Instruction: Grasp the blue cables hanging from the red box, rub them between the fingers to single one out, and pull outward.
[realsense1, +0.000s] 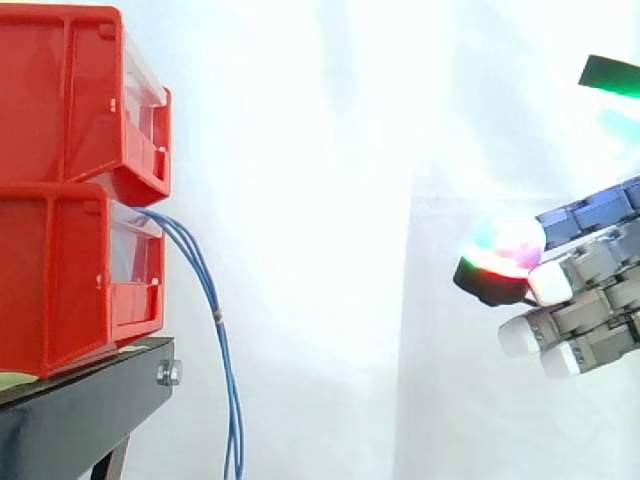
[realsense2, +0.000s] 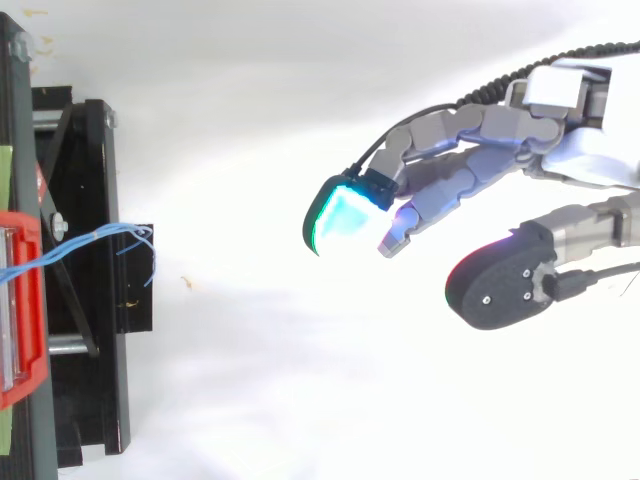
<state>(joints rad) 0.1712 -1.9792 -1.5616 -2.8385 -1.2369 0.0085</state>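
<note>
Two red boxes (realsense1: 70, 190) are stacked on a black stand (realsense1: 80, 410) at the left of the side view. Thin blue cables (realsense1: 215, 320) come out between the boxes and hang down past the stand's edge; from above the cables (realsense2: 100, 240) fan out over the stand (realsense2: 90, 300). My hand (realsense2: 590, 160) is far to the right of them, touching nothing. Its fingers (realsense2: 450, 170) reach out nearly straight toward the cables, and the thumb (realsense2: 500, 285) stands apart from them. In the side view the hand (realsense1: 590, 310) sits at the right edge, level with the lower box.
A white curtain lies behind and under everything. A wide gap separates the hand from the cables. The tip of my thumb, lit green, pokes in at the upper right of the side view.
</note>
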